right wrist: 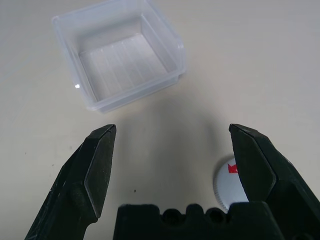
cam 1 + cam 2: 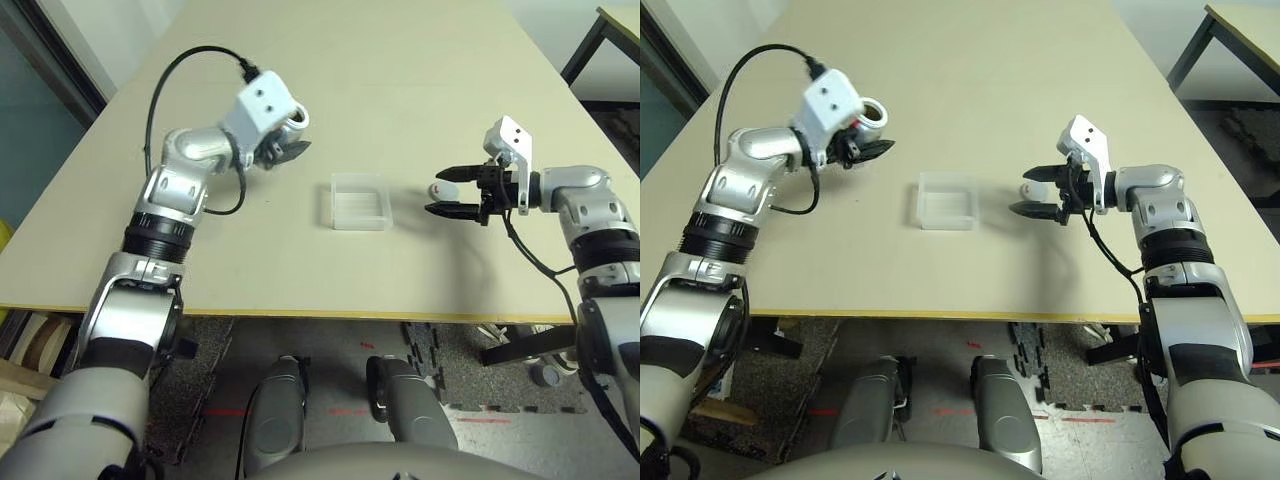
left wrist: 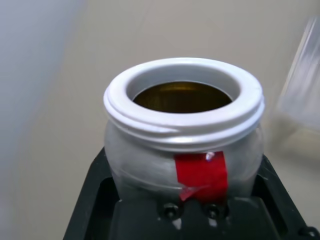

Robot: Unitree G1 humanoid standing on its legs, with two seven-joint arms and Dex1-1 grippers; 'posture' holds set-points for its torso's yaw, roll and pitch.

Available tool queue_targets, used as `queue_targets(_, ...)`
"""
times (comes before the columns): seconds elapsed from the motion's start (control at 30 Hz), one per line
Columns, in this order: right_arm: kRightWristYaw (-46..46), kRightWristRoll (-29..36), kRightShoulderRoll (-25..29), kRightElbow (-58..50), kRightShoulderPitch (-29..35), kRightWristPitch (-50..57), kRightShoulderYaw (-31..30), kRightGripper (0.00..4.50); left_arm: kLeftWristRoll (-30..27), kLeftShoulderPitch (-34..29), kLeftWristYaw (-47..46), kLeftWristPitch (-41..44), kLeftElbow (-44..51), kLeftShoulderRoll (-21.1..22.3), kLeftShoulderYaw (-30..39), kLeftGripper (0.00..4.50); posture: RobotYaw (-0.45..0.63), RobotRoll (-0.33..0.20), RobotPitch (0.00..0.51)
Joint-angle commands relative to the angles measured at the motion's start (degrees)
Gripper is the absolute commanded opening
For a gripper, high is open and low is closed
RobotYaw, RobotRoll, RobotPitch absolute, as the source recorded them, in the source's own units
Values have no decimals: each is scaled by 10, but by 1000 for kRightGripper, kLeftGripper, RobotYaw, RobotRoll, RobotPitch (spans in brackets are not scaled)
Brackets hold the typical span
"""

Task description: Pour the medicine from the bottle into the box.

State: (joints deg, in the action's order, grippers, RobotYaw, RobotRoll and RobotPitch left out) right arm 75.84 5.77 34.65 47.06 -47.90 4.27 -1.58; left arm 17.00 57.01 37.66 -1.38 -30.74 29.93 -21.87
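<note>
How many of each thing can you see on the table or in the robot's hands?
Bottle, open, in the left gripper: 1
Clear box, empty: 1
White cap lying by the open right gripper: 1
Total: 3

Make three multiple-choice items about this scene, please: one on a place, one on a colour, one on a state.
1. Where does the box sit?
A. on the table between the two hands
B. in the right hand
C. on the floor

2. What colour is the mark on the bottle?
A. blue
B. red
C. green

3. How is the right hand?
A. shut on the box
B. shut on a cap
C. open and holding nothing

Answers:
1 A: the box rests on the table midway between them.
2 B: red tape shows in the left wrist view.
3 C: its fingers stand apart around bare table.
</note>
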Motion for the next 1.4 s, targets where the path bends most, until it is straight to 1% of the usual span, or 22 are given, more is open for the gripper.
queue_targets(0.03, -6, 6, -6, -9, 2, 0, 1, 4500, 122, 41, -90, -128, -76, 3, -69, 2678, -58, 0, 95)
queue_targets(0.1, -9, 9, -10, -12, 3, 3, 2, 4500, 237, 89, -203, -201, -126, -2, -141, 2678, -63, 0, 95)
queue_targets(0.13, -10, 10, -12, -12, 3, 3, 2, 4500, 277, 108, -246, -227, -148, -6, -165, 2678, -65, 0, 96)
queue_targets(0.17, -11, 12, -14, -13, 3, 6, 3, 4500, 351, 135, -325, -247, -166, -9, -215, 2678, -66, 0, 94)
queue_targets(0.2, -14, 15, -17, -13, 3, 9, 5, 4500, 392, 153, -388, -258, -187, -16, -240, 2678, -67, 0, 95)
queue_targets(0.27, -19, 21, -23, -15, 2, 14, 8, 4500, 450, 176, -471, -274, -231, -34, -285, 2678, -68, 0, 94)
queue_targets(0.4, -28, 31, -31, -16, 0, 23, 11, 4500, 509, 199, -560, -292, -288, -66, -332, 2678, -65, 0, 92)
queue_targets(0.53, -33, 37, -36, -15, -2, 27, 12, 4500, 561, 222, -597, -293, -334, -86, -378, 2678, -57, 0, 92)
queue_targets(0.63, -35, 39, -38, -14, -3, 28, 11, 4500, 570, 233, -613, -294, -356, -96, -386, 2678, -58, 0, 93)
queue_targets(0.77, -38, 46, -41, -16, -2, 34, 13, 4500, 579, 249, -608, -282, -376, -105, -391, 2678, -53, 0, 94)
queue_targets(0.87, -38, 48, -41, -17, -1, 35, 12, 4500, 548, 250, -586, -294, -391, -107, -363, 2678, -54, 0, 94)
queue_targets(0.97, -38, 49, -39, -17, 0, 36, 11, 4500, 495, 246, -533, -315, -403, -101, -319, 2678, -52, 0, 96)
queue_targets(1.03, -33, 45, -36, -16, 2, 29, 5, 4500, 439, 234, -471, -335, -408, -96, -274, 2678, -52, 0, 97)
queue_targets(1.07, -29, 41, -34, -17, 4, 24, 2, 4500, 382, 222, -414, -337, -414, -97, -228, 2678, -52, 0, 98)
queue_targets(1.1, -26, 38, -31, -17, 6, 17, -1, 4500, 344, 214, -372, -334, -416, -96, -197, 2678, -51, 0, 98)
queue_targets(1.17, -21, 32, -29, -16, 7, 8, -6, 4500, 290, 201, -310, -326, -409, -92, -150, 2678, -50, 0, 100)
queue_targets(1.23, -16, 32, -28, -15, 8, 6, -8, 4500, 203, 183, -226, -282, -404, -97, -75, 2678, -47, 0, 101)
queue_targets(1.3, -8, 30, -27, -15, 7, 1, -10, 4500, 121, 164, -154, -221, -396, -97, -1, 2678, -43, 0, 103)
queue_targets(1.4, -2, 27, -27, -13, 5, -2, -11, 4500, 38, 140, -93, -136, -374, -93, 77, 2678, -38, 0, 105)
